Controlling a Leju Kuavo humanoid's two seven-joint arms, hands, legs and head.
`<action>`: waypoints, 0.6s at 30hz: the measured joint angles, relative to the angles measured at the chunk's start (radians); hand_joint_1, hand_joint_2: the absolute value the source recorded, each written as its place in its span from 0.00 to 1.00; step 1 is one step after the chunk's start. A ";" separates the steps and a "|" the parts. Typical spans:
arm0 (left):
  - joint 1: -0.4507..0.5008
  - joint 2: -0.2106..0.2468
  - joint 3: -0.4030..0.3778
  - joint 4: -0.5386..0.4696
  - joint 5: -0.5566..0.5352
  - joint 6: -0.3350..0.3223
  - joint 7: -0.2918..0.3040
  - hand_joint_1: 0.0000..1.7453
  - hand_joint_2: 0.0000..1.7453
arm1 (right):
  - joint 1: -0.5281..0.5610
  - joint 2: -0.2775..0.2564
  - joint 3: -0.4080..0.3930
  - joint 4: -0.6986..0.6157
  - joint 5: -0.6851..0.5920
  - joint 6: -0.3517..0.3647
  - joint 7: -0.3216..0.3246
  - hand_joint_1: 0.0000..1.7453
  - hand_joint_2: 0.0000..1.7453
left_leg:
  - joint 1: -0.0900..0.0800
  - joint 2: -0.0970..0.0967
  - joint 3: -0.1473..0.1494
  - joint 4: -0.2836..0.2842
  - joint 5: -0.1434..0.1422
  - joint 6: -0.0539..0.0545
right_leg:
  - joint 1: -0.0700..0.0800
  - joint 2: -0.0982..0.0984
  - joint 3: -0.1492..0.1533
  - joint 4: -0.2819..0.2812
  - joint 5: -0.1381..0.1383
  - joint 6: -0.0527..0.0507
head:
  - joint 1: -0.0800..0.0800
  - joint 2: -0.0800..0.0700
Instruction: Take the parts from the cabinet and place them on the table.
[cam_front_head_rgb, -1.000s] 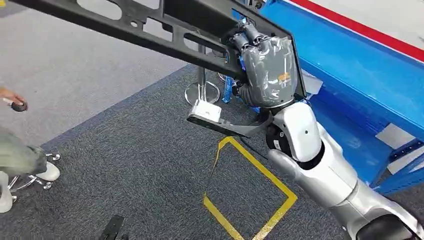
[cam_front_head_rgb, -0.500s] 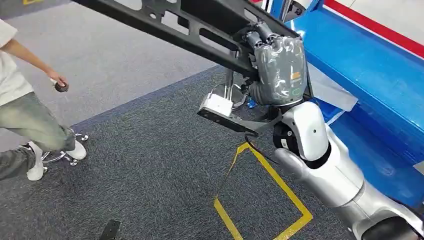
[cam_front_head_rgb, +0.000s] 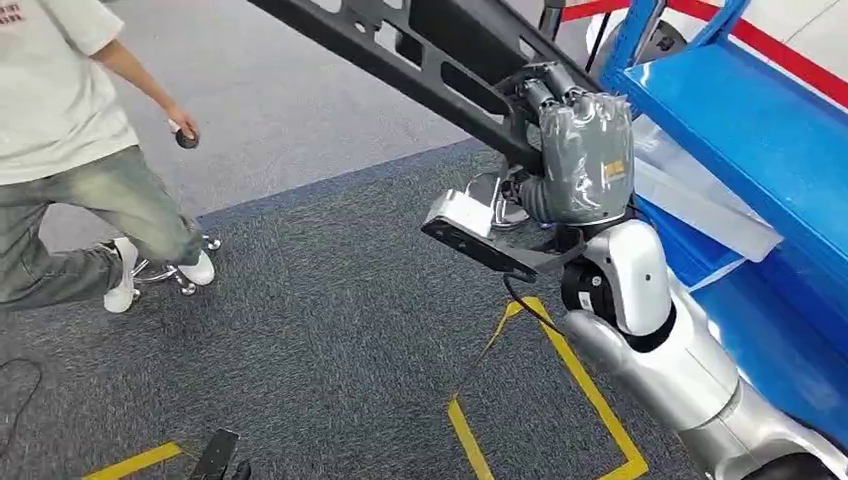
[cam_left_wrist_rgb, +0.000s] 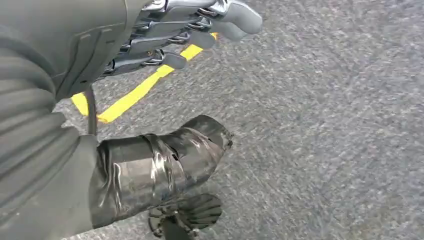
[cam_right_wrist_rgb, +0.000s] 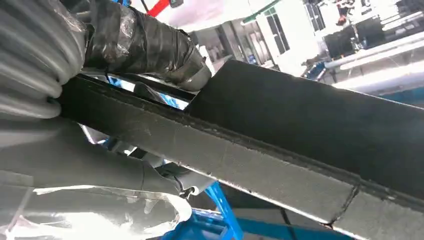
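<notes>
A long black flat part (cam_front_head_rgb: 400, 50) with slot cut-outs slants across the top of the head view. My right hand (cam_front_head_rgb: 580, 150), grey and tape-wrapped, grips it near its lower right end, raised in front of the blue cabinet (cam_front_head_rgb: 760, 140). Seen from the right wrist, the same part (cam_right_wrist_rgb: 280, 150) runs across as a dark bar with the taped thumb (cam_right_wrist_rgb: 145, 45) pressed over its edge. My left hand (cam_left_wrist_rgb: 90, 55) hangs above grey carpet, fingers apart and holding nothing.
A person (cam_front_head_rgb: 60, 120) sits at the left, carrying a small dark object (cam_front_head_rgb: 186, 139), on a stool with a chrome base (cam_front_head_rgb: 160, 275). Yellow floor tape (cam_front_head_rgb: 590, 400) marks a box on the carpet under my right arm. Another chrome base (cam_front_head_rgb: 490, 195) stands behind the wrist camera.
The whole picture has shifted, so the camera has turned. The person has come further into view at the left. My right hand keeps its grip on the black part.
</notes>
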 joint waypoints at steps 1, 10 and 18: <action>-0.002 0.000 0.000 0.000 -0.001 -0.002 0.002 0.00 1.00 | 0.003 -0.003 -0.005 -0.002 0.000 -0.002 0.000 1.00 1.00 | 0.000 -0.006 0.002 -0.003 0.001 0.005 | 0.000 0.041 -0.011 0.029 -0.024 0.000 | 0.002 0.000; 0.005 0.000 0.000 0.000 -0.030 -0.006 0.066 0.00 1.00 | 0.041 -0.038 -0.037 -0.011 0.002 -0.008 0.001 1.00 1.00 | 0.002 -0.112 -0.009 0.017 -0.005 0.004 | -0.012 0.169 -0.021 0.024 0.012 -0.006 | 0.006 0.000; 0.009 0.006 -0.002 0.000 -0.054 0.001 0.074 0.00 1.00 | 0.059 -0.044 -0.050 -0.016 0.002 -0.015 0.000 1.00 1.00 | 0.005 -0.031 -0.113 0.189 -0.082 -0.041 | -0.009 0.089 -0.010 -0.010 0.025 -0.035 | -0.007 0.000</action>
